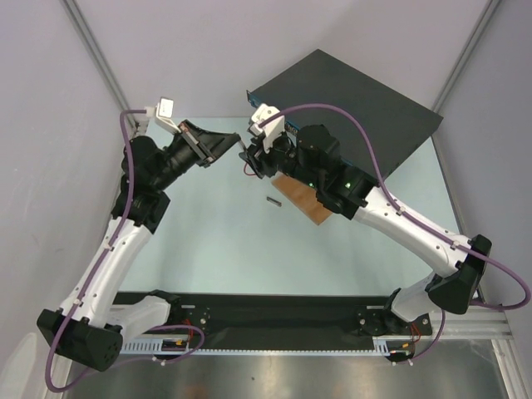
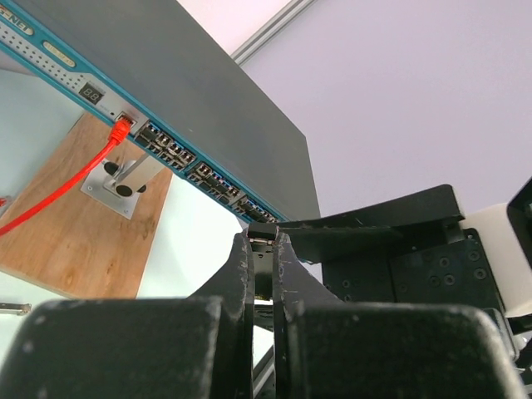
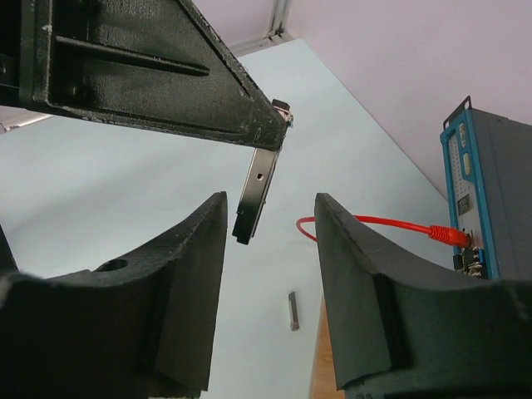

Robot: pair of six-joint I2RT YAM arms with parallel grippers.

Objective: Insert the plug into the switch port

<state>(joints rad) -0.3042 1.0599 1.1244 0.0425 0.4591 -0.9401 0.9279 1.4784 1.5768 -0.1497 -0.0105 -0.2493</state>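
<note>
The plug (image 3: 253, 195) hangs in the air, pinched at its top by the closed left gripper (image 2: 263, 248), left of the switch (image 1: 357, 108) and apart from its blue front edge. The right gripper (image 3: 271, 208) straddles its lower end, jaws apart with gaps on both sides. The board (image 1: 303, 199) lies near-right, beside the switch

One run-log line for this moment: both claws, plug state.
left claw: shut on plug, midair | right claw: open, jaws flanking plug, no contact | switch: plug not yet inserted
</note>
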